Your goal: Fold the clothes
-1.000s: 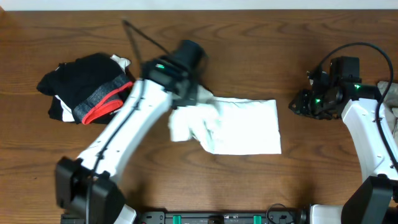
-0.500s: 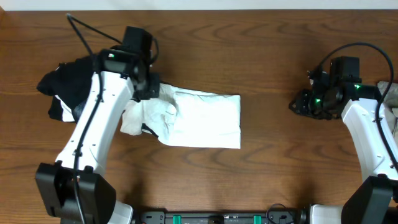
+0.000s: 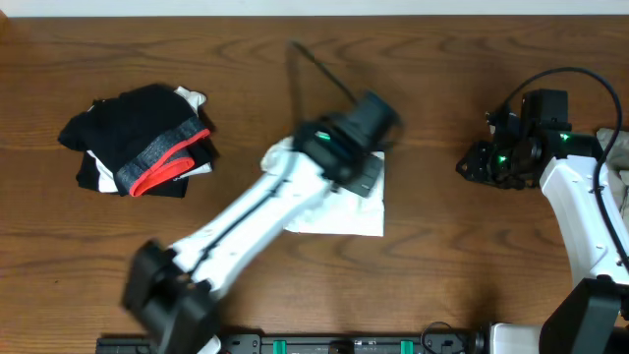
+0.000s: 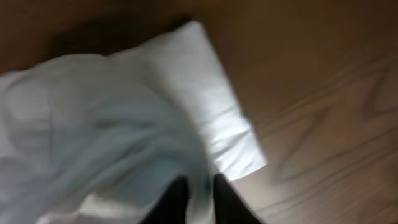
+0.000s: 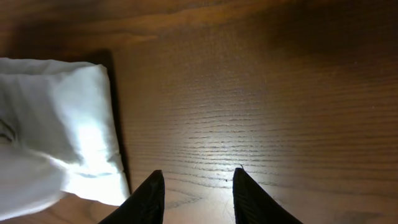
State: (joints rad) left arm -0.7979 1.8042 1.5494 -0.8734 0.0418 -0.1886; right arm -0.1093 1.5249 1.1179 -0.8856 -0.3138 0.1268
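Left wrist view: shows left gripper (image 4: 199, 190) narrowly gapped over blurred white T-shirt (image 4: 112, 118), grip unclear; right gripper (image 5: 198, 182) parted above table (image 5: 286, 93).

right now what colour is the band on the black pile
Grey band edged red; overhead view.

A robotics lab test bench, by the look of it: a wooden tabletop (image 3: 462, 265) with a left robot arm (image 3: 246, 211) and a right robot arm (image 3: 580, 211), both white, rising from the lower edge, trailing black cables (image 3: 560, 72).
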